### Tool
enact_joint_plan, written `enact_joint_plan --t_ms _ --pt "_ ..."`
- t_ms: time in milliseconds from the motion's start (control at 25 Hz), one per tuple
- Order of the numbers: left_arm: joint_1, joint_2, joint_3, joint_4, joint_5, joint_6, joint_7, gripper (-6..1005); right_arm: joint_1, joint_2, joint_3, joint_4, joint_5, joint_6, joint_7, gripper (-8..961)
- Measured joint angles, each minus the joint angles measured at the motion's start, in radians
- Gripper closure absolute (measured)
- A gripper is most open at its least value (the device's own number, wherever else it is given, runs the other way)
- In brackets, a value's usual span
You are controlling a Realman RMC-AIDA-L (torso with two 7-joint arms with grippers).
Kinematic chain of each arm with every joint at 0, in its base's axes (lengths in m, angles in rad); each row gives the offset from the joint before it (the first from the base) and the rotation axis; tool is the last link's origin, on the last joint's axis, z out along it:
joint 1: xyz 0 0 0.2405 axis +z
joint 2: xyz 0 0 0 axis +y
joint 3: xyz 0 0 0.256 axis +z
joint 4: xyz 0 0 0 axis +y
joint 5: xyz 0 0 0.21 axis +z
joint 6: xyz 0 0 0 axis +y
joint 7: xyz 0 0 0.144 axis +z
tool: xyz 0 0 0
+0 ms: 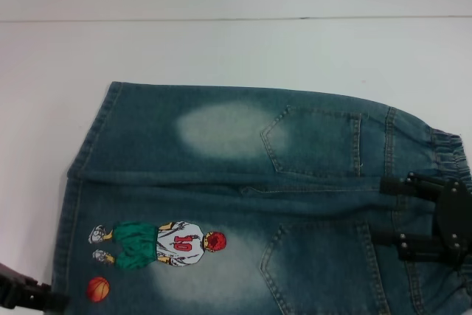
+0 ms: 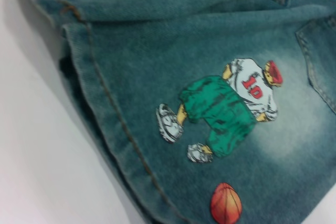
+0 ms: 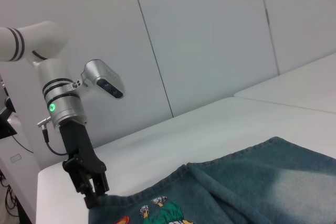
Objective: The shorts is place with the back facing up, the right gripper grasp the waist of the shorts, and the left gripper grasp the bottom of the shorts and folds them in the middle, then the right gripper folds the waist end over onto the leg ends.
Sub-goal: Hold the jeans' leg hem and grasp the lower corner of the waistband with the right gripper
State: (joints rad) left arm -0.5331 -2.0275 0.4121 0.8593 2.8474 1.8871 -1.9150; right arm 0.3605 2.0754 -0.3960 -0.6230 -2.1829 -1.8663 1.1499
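Blue denim shorts (image 1: 243, 204) lie flat on the white table (image 1: 221, 49), back pockets up. The elastic waist (image 1: 448, 151) points right and the leg hems (image 1: 70, 204) point left. A printed basketball player (image 1: 158, 243) and a ball (image 1: 98, 288) mark the near leg, and both show close up in the left wrist view (image 2: 231, 108). My right gripper (image 1: 389, 212) hovers over the waist end, open, with fingers spread across the near pocket's top. My left gripper (image 1: 44, 299) sits at the near leg's hem corner. The right wrist view shows it (image 3: 95, 199) touching that hem.
The table's far edge (image 1: 236, 18) meets another white tabletop behind the shorts. Bare tabletop lies left of the hems (image 2: 37, 145) and beyond the far leg. The left arm (image 3: 58, 98) rises above the hem corner in the right wrist view.
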Motion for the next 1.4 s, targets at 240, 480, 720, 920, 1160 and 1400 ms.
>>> enact_joint_plan --t_ms 240,480,720,920,1160,1400 --pt "-0.004 0.002 0.003 0.001 -0.001 -0.015 -0.002 640 0.000 0.000 0.007 0.000 0.000 -0.008 -0.001 61" --pt "-0.004 0.003 0.002 -0.001 0.004 -0.019 -0.002 956 0.001 0.002 0.007 0.000 0.000 -0.008 -0.001 62" --pt "-0.004 0.005 0.001 -0.002 0.007 -0.019 0.001 953 0.003 0.002 0.006 0.000 0.000 -0.008 -0.001 62" --pt "0.000 0.005 0.004 0.000 0.002 -0.023 0.012 951 0.002 0.002 0.006 0.000 0.000 -0.008 -0.002 63" --pt "0.003 0.002 -0.003 -0.001 -0.001 -0.031 0.029 951 -0.001 0.004 0.007 0.002 0.000 -0.006 -0.003 63" --pt "0.006 0.000 -0.014 0.000 -0.013 -0.036 0.029 952 -0.013 0.006 0.033 0.002 0.000 -0.006 -0.004 64"
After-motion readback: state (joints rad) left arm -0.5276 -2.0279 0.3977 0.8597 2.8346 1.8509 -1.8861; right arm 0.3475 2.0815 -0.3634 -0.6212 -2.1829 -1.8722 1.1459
